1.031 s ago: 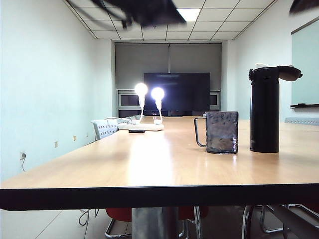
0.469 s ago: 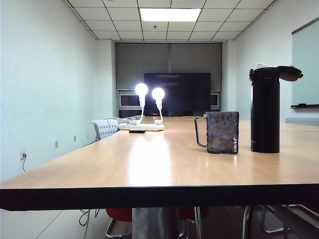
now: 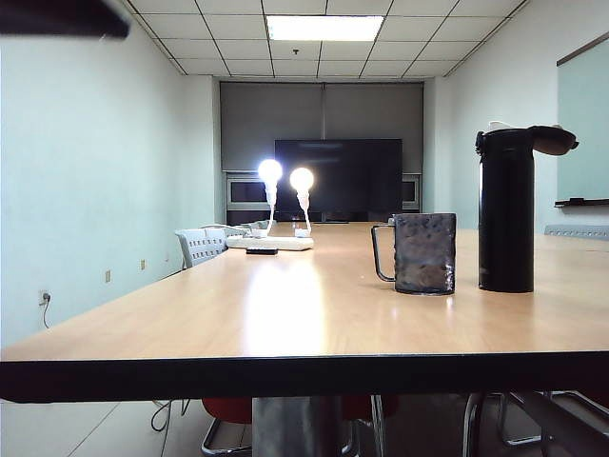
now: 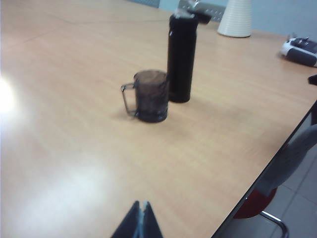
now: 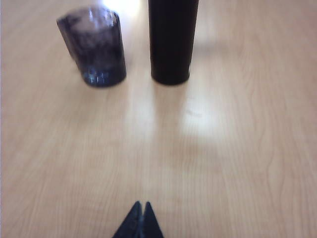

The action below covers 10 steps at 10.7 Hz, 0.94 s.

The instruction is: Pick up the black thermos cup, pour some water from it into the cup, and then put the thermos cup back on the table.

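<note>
The black thermos cup stands upright on the table at the right, its flip lid sticking out sideways. Just left of it stands the cup, a mottled grey mug with a thin loop handle. The left wrist view looks down on the thermos cup and the cup from a distance; my left gripper is shut and empty, well short of them. My right gripper is shut and empty too, with the thermos cup and the cup ahead of it. Only a dark arm part shows at the upper left of the exterior view.
Two lit lamps and a white tray sit far down the table before a dark screen. A white ribbed cone and a small device lie beyond the thermos. The table's dark edge drops to chairs.
The blurred dark arm parts at the top of the exterior view a second ago have withdrawn; only one dark piece now shows at the upper left. The thermos cup and the cup have not moved.
</note>
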Available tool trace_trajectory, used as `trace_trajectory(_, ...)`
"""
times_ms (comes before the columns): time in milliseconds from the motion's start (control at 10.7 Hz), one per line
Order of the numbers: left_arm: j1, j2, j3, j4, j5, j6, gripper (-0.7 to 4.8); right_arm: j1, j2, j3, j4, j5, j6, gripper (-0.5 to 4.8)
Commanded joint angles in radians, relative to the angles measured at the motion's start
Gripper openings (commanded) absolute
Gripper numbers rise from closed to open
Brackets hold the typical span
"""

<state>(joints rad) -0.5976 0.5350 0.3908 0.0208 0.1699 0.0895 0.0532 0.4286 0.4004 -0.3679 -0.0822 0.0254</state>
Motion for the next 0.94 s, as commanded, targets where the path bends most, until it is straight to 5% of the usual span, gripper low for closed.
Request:
trace_trajectory(94, -0.001, -0.179, -0.101, 0.013, -0.140, -0.045, -0.05, 0.000, -0.003, 0.004, -0.025, 0.002, 0.000, -0.05)
trace_trajectory(375, 0.006, -0.236, -0.151, 0.000, -0.245, -0.041, -0.06, 0.000, -0.003, 0.004, -0.025, 0.002, 0.000, -0.05)
trace_trajectory(469, 0.156, -0.299, -0.232, 0.058, -0.158, -0.086, -0.06, 0.000, -0.004, 0.004, -0.024, 0.002, 0.000, -0.05)
trace_trajectory(656, 0.336, -0.370, -0.285, 0.070, -0.140, -0.099, -0.06, -0.001, -0.004, 0.004, -0.025, 0.002, 0.000, -0.05)
trace_trajectory(938, 0.512, -0.517, -0.365, 0.035, -0.172, -0.109, -0.05, -0.001, -0.004, 0.004, -0.024, 0.002, 0.000, -0.05)
